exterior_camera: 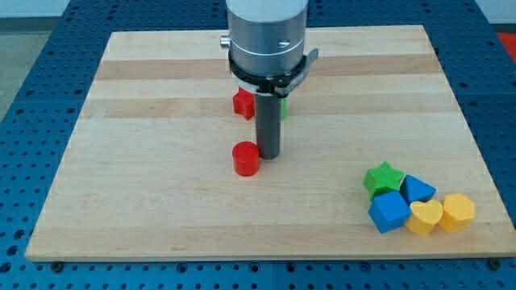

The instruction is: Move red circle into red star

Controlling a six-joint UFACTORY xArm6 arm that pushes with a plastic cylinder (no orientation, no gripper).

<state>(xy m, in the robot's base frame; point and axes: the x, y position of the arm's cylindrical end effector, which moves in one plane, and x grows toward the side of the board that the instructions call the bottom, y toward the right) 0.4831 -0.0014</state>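
Camera view shows the red circle point(247, 159) lying a little left of the centre of the desk point(145, 161), with the tip point(268, 155) of the rod just beside it on its right, touching or nearly so. The arm has no gripper, so there is nothing to open or close; it can only push. The red star point(243, 103) is above the circle, in the upper middle of the frame, partly hidden behind the rod, and a green block point(283, 106) shows just a little on the rod's other side.

The circle looks like a small, stiff and light piece, which probably slides easily on the smooth wood. Because it is round, it may roll off the tip if the push is not through its middle. The contact should probably be on its lower side, so the push goes up toward the star.

The desk is flat, pale wood with free space between circle and star. At the lower right, well apart, there is a group: a green star point(383, 177), two blue blocks point(389, 212) point(418, 189), a yellow heart point(426, 217) and a yellow block point(458, 212).
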